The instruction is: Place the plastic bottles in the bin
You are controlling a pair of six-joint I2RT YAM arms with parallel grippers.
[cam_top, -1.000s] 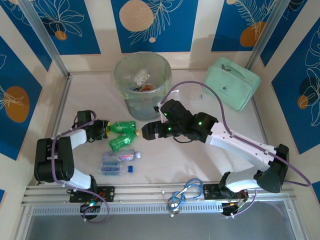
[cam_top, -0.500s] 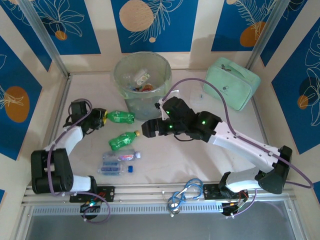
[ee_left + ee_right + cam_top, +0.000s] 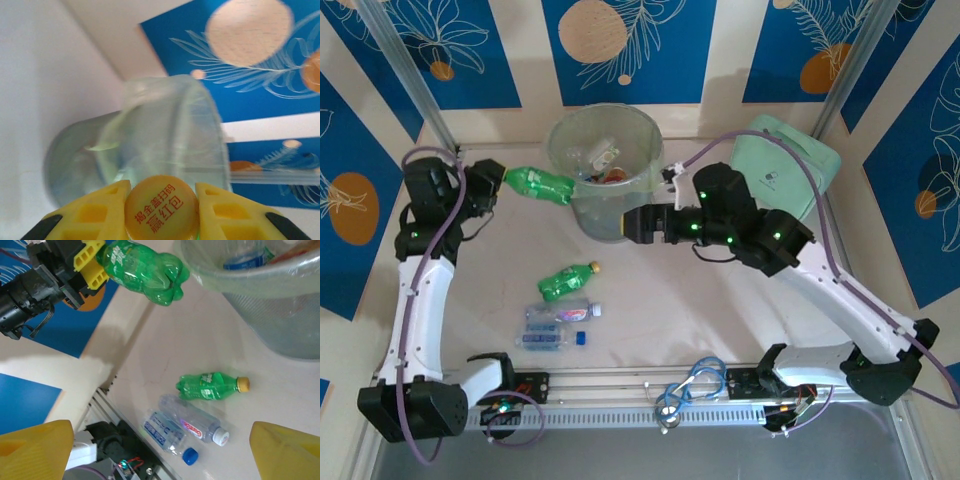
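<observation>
Pinching its stiff capped neck, the left gripper point(image 3: 500, 180) holds a likely light, springy crushed green plastic bottle point(image 3: 542, 185) beside the translucent pale-green bin point(image 3: 620, 215); the right gripper point(image 3: 632, 222) has its jaws spread.

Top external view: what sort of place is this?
Probably a lab robot test cell, not a real room: printed blue leaf panels wall in the table, and an aluminium rail carries the arm bases.

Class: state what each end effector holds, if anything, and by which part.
The left end effector holds a green bottle by its neck end, clamped on either side of the orange cap. The right end effector is open and holds nothing.
</observation>
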